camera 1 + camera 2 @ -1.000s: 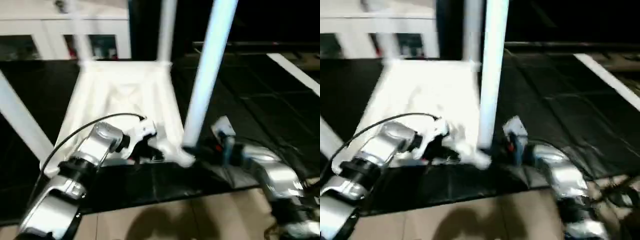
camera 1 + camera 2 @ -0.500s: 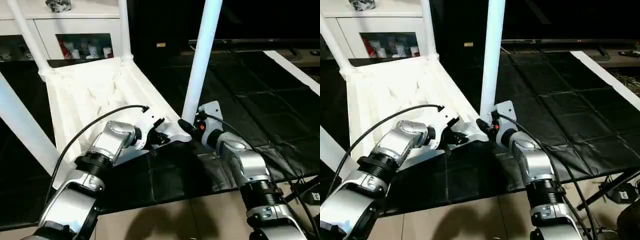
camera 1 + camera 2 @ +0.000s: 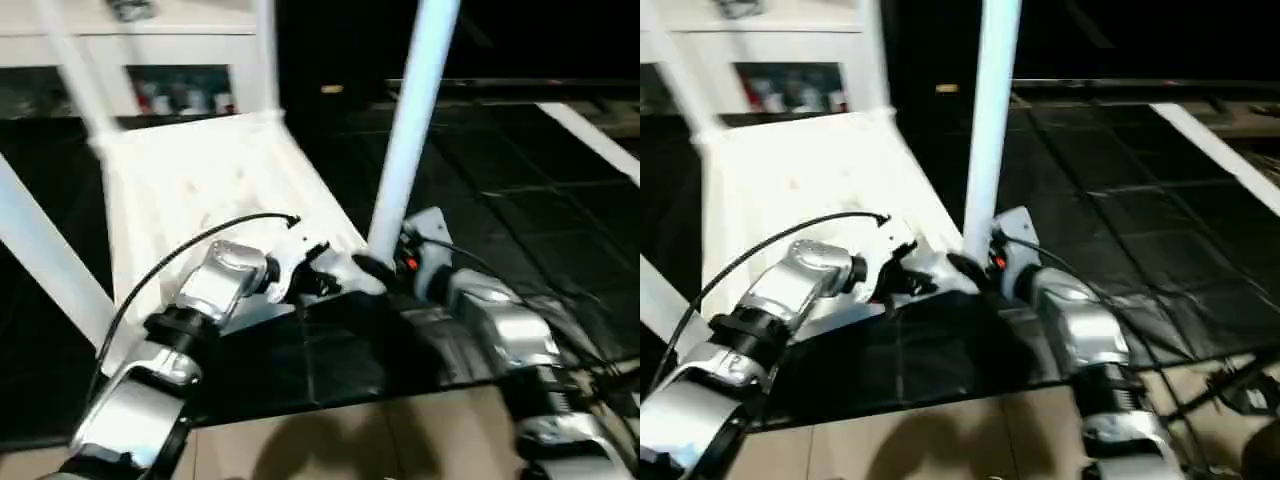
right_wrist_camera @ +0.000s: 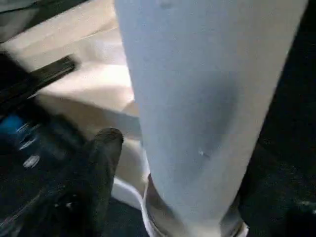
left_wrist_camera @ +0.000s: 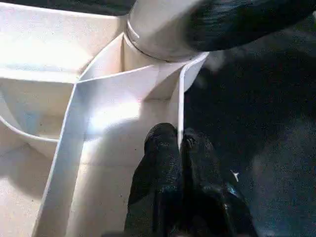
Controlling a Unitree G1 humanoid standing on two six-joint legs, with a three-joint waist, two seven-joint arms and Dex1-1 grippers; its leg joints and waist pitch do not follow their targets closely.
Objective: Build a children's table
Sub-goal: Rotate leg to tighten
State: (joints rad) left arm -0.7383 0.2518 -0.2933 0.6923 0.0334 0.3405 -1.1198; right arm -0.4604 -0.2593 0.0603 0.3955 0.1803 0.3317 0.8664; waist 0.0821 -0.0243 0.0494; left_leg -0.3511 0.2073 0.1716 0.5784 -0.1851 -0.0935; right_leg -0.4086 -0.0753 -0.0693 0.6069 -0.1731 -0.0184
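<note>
While the left gripper (image 5: 180, 148) pinches the tabletop's rim (image 5: 180, 106), the right gripper (image 3: 385, 268) straddles 1 leg (image 3: 410, 125).

The two head views look forward and down over both forearms from slightly offset spots, sharing the upturned table (image 3: 215, 190) on the black-covered worktop and the cabinet (image 3: 150, 60) behind. The left wrist view looks very close along the left gripper (image 5: 180, 148) at the table's rim and a corner socket. The right wrist view sits right against the leg (image 4: 207, 98) standing in that same corner.
</note>
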